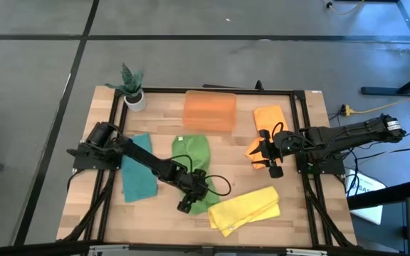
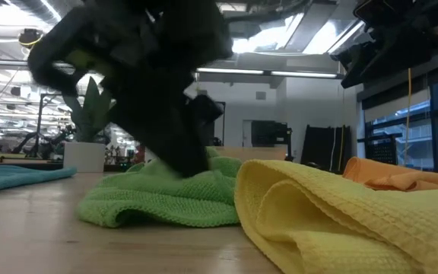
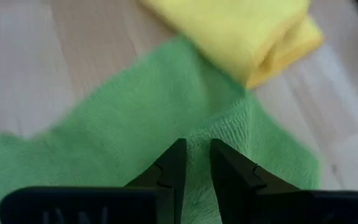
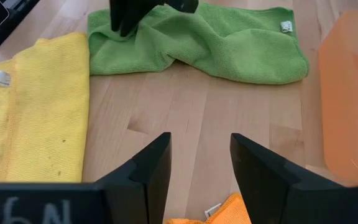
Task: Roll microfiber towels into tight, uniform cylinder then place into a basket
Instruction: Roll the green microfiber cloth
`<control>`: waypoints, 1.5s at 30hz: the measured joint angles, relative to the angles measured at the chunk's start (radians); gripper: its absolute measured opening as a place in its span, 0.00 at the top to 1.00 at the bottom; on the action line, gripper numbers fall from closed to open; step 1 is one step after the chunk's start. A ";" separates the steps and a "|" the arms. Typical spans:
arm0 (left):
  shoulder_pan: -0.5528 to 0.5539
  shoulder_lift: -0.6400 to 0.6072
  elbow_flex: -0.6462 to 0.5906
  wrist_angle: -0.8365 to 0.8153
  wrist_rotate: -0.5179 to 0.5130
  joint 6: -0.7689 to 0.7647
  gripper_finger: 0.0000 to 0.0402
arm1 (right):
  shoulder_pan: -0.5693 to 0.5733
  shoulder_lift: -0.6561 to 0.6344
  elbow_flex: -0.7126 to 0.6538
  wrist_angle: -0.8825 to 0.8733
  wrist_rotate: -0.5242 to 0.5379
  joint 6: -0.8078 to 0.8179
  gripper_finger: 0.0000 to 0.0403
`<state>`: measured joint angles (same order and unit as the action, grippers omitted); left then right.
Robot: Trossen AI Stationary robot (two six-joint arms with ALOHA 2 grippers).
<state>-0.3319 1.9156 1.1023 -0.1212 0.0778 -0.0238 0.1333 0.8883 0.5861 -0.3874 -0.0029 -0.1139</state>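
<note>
The green towel (image 1: 191, 160) lies on the table's middle, rumpled at its near part, and my left gripper (image 3: 196, 146) is down on that part with its fingers closed to a narrow slit on cloth. The yellow towel (image 1: 248, 210) lies folded just beyond it, toward the near right. A teal towel (image 1: 137, 178) lies flat at the left. An orange towel lies at the right, and above its near end my right gripper (image 4: 201, 146) hovers open with nothing between its fingers. The orange basket (image 1: 210, 110) stands at the far middle. My left gripper pinches a small raised ridge of the green towel (image 3: 197, 134) between its two fingertips, in the towel's near part. The fingers slant down from the table's left. The towel stays on the table, bunched up around the fingers (image 2: 204, 179); how many layers are pinched cannot be told.
A small white pot with a green plant (image 1: 132, 92) stands at the far left corner. Bare wood (image 4: 185, 106) lies between the green towel and the right gripper. A dark frame (image 1: 297, 92) runs around the tabletop.
</note>
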 joint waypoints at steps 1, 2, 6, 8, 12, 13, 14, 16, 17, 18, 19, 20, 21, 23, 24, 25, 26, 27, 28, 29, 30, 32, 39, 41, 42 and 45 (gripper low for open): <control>-0.002 0.002 0.000 0.002 0.002 0.000 0.85 | 0.000 0.000 0.000 0.000 0.000 0.000 0.59; -0.003 0.007 0.002 0.016 0.002 0.000 0.86 | 0.000 0.000 0.000 0.000 0.000 0.000 0.59; -0.012 0.006 0.000 0.001 -0.035 0.006 0.94 | 0.000 0.000 0.000 0.000 0.000 0.000 0.59; -0.012 0.001 0.001 -0.001 -0.038 0.008 0.98 | 0.000 0.000 0.000 0.001 0.000 0.000 0.59; -0.012 -0.016 0.000 -0.002 -0.039 0.008 0.99 | 0.000 0.000 0.000 0.000 -0.001 0.000 0.59; -0.012 -0.021 0.001 -0.001 -0.040 0.008 0.99 | 0.000 0.000 0.000 0.000 0.000 0.001 0.59; -0.015 -0.028 0.000 -0.004 -0.042 0.008 1.00 | 0.000 0.000 0.000 0.000 0.000 0.001 0.59; -0.021 -0.042 0.001 -0.006 -0.057 0.008 1.00 | 0.000 0.000 0.000 0.000 0.000 0.001 0.59; -0.026 -0.051 0.001 -0.013 -0.066 0.008 1.00 | 0.000 0.000 0.000 0.000 -0.001 0.002 0.59; -0.032 -0.059 0.001 -0.023 -0.068 0.008 1.00 | 0.000 0.000 0.000 0.000 -0.001 0.002 0.59; -0.038 -0.064 0.001 -0.030 -0.069 0.003 1.00 | 0.000 0.000 0.000 0.000 -0.001 0.002 0.59; -0.045 -0.067 0.001 -0.038 -0.068 -0.003 1.00 | 0.000 0.000 0.000 0.000 -0.001 0.002 0.59; -0.052 -0.067 0.001 -0.043 -0.068 -0.015 1.00 | 0.000 0.000 0.000 0.000 -0.001 0.002 0.59; -0.071 -0.067 0.001 -0.054 -0.069 -0.026 1.00 | 0.000 0.000 0.000 0.000 -0.001 0.001 0.59; -0.081 -0.067 0.001 -0.057 -0.068 -0.027 1.00 | 0.000 0.000 0.000 0.000 -0.001 0.001 0.59; -0.091 -0.067 0.001 -0.060 -0.068 -0.027 1.00 | 0.000 0.000 0.000 0.000 -0.001 0.001 0.59; -0.100 -0.067 0.001 -0.065 -0.067 -0.030 1.00 | 0.000 0.000 0.000 0.000 -0.001 0.001 0.59; -0.109 -0.067 0.001 -0.071 -0.068 -0.042 1.00 | 0.000 0.000 0.000 0.000 -0.001 0.001 0.59; -0.116 -0.066 0.001 -0.076 -0.069 -0.055 1.00 | 0.000 0.000 0.000 0.000 -0.001 0.001 0.59; -0.123 -0.066 0.001 -0.076 -0.072 -0.072 1.00 | 0.000 0.000 0.000 0.000 -0.001 0.001 0.59; -0.130 -0.065 0.001 -0.075 -0.075 -0.078 1.00 | 0.000 0.000 0.000 0.000 0.000 0.000 0.59; -0.141 -0.065 0.001 -0.074 -0.078 -0.079 1.00 | 0.000 0.000 0.000 0.000 0.000 0.000 0.59; -0.148 -0.065 0.001 -0.092 -0.077 -0.101 1.00 | 0.000 0.000 0.000 0.000 0.000 0.000 0.59; -0.148 -0.060 0.001 -0.099 -0.073 -0.101 1.00 | 0.000 0.000 0.000 0.000 0.000 0.000 0.59; -0.148 -0.053 0.002 -0.101 -0.066 -0.104 1.00 | 0.000 0.000 0.000 0.000 0.000 0.000 0.59; -0.151 -0.039 0.001 -0.111 -0.057 -0.109 1.00 | 0.000 0.000 0.000 0.000 0.000 0.000 0.59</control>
<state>-0.4825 1.8766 1.1028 -0.2323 0.0210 -0.1327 0.1333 0.8883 0.5861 -0.3874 -0.0032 -0.1135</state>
